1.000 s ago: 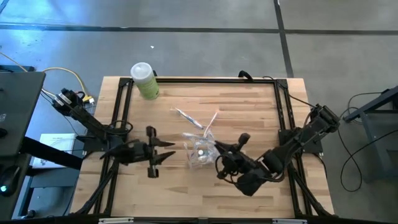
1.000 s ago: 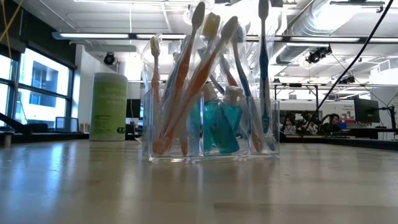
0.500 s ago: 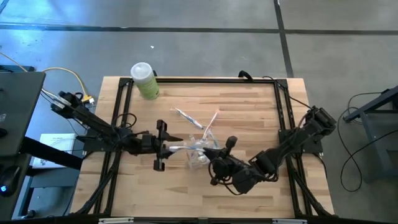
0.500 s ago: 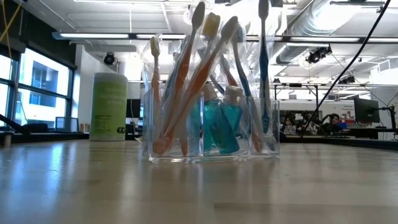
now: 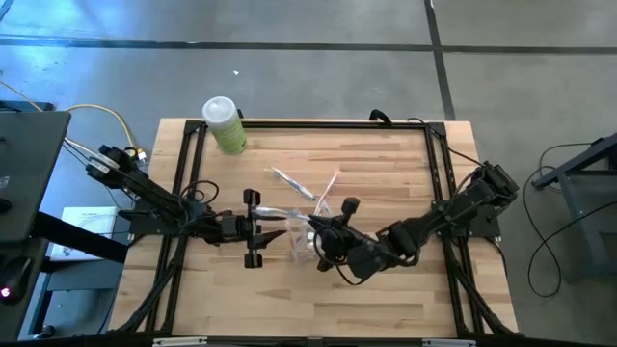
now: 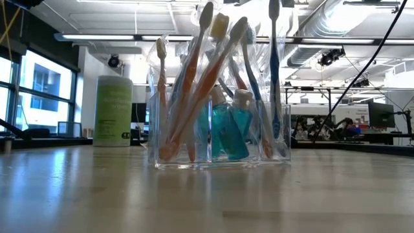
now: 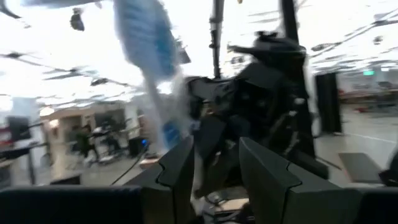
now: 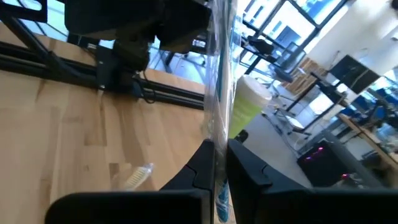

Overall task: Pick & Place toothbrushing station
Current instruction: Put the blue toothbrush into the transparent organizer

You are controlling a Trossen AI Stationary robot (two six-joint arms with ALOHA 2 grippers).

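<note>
Toothbrushes in wrappers (image 6: 207,84) stand in the clear holder (image 5: 307,239) at mid-table, between the 2 grippers. The right gripper (image 5: 318,231) is clamped shut on 1 wrapped toothbrush (image 8: 219,93) at the holder's right edge. The left gripper (image 5: 280,224), just left of the holder, holds nothing between half-parted fingers.

High view: even, flat overhead light, soft short shadows on the table (image 5: 386,154). Low view: backlit by ceiling strip lights (image 6: 97,37) and windows (image 6: 39,90), near tabletop out of focus. Left wrist view: heavy blur, background blown out white. Right wrist view: bright, wrapped toothbrush (image 8: 219,93) up close is blurred, edges distorted.
</note>
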